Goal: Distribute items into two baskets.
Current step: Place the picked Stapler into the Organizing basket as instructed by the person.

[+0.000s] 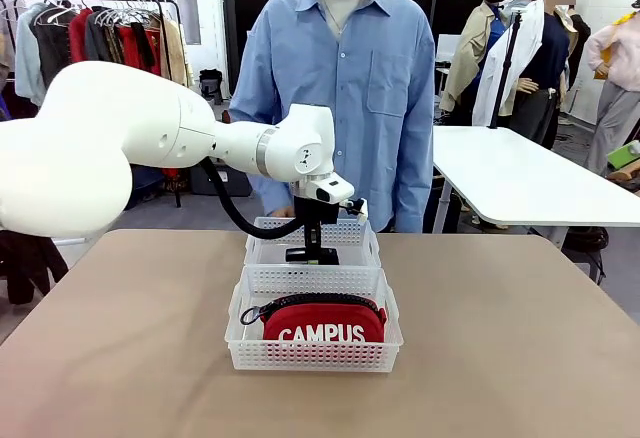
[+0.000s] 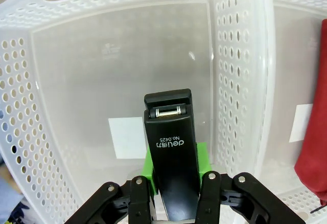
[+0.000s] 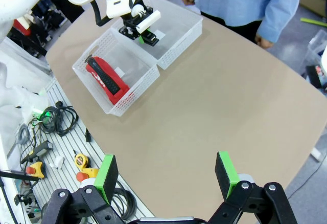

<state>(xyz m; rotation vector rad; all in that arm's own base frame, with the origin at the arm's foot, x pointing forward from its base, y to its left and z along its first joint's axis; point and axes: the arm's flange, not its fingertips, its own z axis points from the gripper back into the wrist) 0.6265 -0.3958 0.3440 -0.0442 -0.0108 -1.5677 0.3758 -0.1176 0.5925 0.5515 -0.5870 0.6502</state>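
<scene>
Tan tabletop (image 1: 500, 358) carries the near basket (image 1: 314, 356) with the red pouch (image 1: 322, 321) inside. Beyond, the left gripper (image 1: 312, 254), clamped on the stapler (image 2: 172, 157), hangs inside the far basket (image 1: 362, 230); releasing seems next. Right gripper (image 3: 167, 175) hovers wide open, empty.

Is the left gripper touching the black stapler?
Touching: the left wrist view shows the left gripper with its green pads pressed against both sides of the stapler, over the basket.

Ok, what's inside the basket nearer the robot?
The nearer basket holds the red CAMPUS pouch, standing on edge with its black zipper up. Whatever lies beneath the pouch is covered, so I cannot tell.
</scene>
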